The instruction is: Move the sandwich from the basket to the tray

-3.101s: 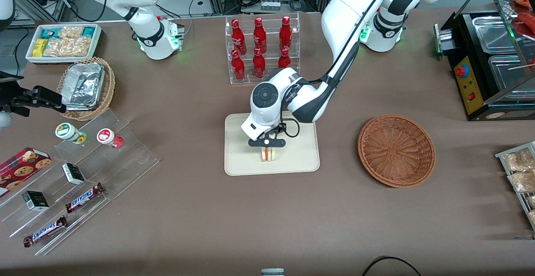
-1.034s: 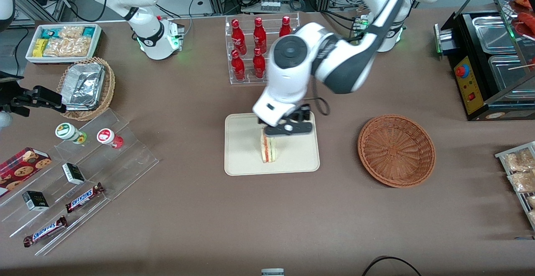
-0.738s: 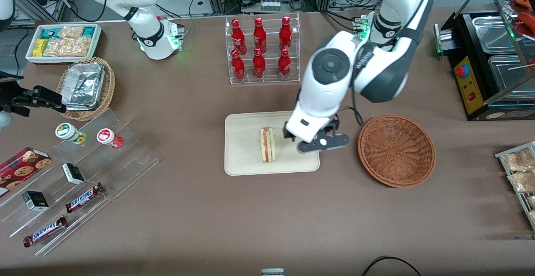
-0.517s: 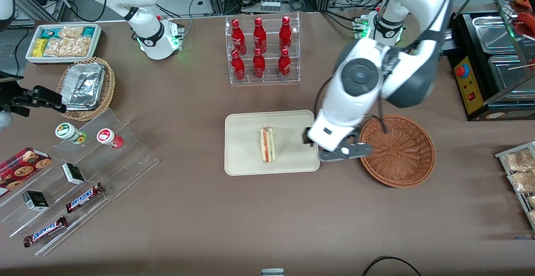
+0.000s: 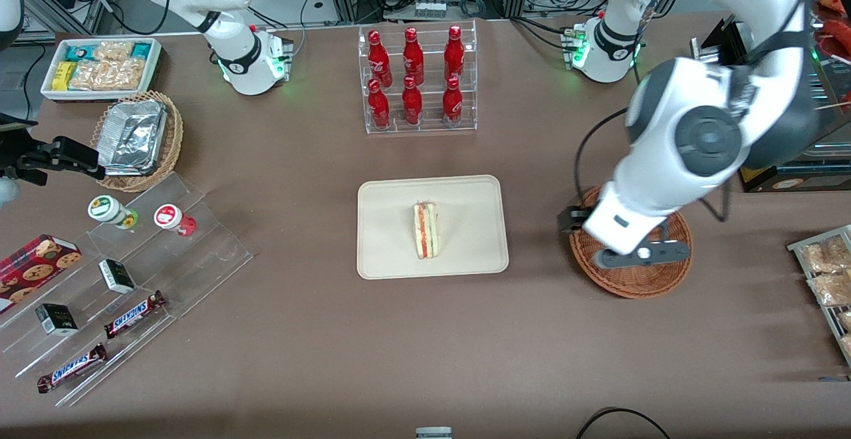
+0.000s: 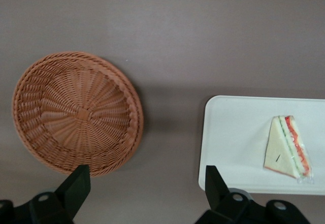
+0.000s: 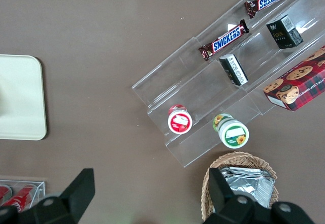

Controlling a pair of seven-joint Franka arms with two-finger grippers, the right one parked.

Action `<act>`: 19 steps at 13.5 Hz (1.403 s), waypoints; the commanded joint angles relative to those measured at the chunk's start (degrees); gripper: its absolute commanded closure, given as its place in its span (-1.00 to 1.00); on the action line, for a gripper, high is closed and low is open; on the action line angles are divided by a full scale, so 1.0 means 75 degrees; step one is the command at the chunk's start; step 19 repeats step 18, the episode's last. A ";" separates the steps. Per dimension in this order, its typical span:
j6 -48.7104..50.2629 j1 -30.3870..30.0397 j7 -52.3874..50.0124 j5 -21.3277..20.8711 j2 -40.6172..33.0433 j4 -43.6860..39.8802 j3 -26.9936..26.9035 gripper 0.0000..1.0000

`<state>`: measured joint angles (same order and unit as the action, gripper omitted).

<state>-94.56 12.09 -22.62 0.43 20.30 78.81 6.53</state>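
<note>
- The sandwich (image 5: 426, 230) lay on the tray (image 5: 392, 253), close to the tray's middle, with its red, orange and green layers showing along one edge.
- In the left wrist view the sandwich (image 6: 288, 147) appeared as a pale wedge on the tray (image 6: 228, 142), touching nothing else.
- The tray sat on the brown surface (image 5: 319, 332), nearer to the front camera than the clear rack of red bottles (image 5: 415, 80).
- The basket (image 5: 638, 279) stood on the surface well apart from the tray, toward the working arm's end, and the left wrist view showed the basket (image 6: 76, 112) with nothing in it.
- The pincer (image 5: 639, 253) hung above the basket, away from the tray and the sandwich.
- Its two dark fingers (image 6: 76, 186) were spread wide apart in the left wrist view, the pincer (image 6: 144, 186) gripping nothing.
- From that view, the gap between the fingers framed the strip of bare surface between basket and tray.
</note>
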 commanded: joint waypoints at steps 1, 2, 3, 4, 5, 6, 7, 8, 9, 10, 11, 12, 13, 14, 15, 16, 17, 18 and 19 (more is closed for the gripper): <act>0.0523 -0.0637 0.0740 0.0305 -0.0654 0.0530 0.0138 -1.00; 0.0712 -0.0836 0.0997 0.0305 -0.0806 0.0612 0.0149 -1.00; 0.0737 -0.1035 0.1255 0.0305 -0.1075 0.0856 0.0265 -1.00; 0.0737 -0.1374 0.1443 0.0305 -0.1391 0.1160 0.0464 -1.00; 0.0749 -0.1632 0.1561 0.0305 -0.1626 0.1372 0.0675 -1.00; 0.0784 -0.1832 0.1597 0.0305 -0.1802 0.1537 0.0793 -1.00; 0.0877 -0.1985 0.1597 0.0294 -0.1943 0.1608 0.0875 -1.00; 0.1029 -0.2102 0.1597 0.0294 -0.2095 0.1667 0.0980 -1.00; 0.1251 -0.2173 0.1597 0.0259 -0.2190 0.1667 0.1016 -1.00; 0.1462 -0.2186 0.1609 0.0235 -0.2342 0.1667 0.1017 -1.00; 0.1638 -0.2244 0.1609 0.0235 -0.2494 0.1714 0.1017 -1.00; 0.1779 -0.2337 0.1632 0.0235 -0.2646 0.1749 0.1005 -1.00; 0.1989 -0.2326 0.1691 0.0247 -0.2729 0.1726 0.0935 -1.00; 0.2177 -0.2280 0.1714 0.0224 -0.2799 0.1679 0.0888 -1.00; 0.2318 -0.2221 0.1715 0.0223 -0.2881 0.1644 0.0702 -1.00; 0.2401 -0.2082 0.1703 0.0235 -0.2940 0.1632 0.0584 -1.00; 0.2413 -0.2045 0.1703 0.0281 -0.2952 0.1644 0.0490 -1.00; 0.2425 -0.2045 0.1703 0.0305 -0.2976 0.1644 0.0478 -1.00; 0.2425 -0.2045 0.1703 0.0305 -0.2976 0.1644 0.0478 -1.00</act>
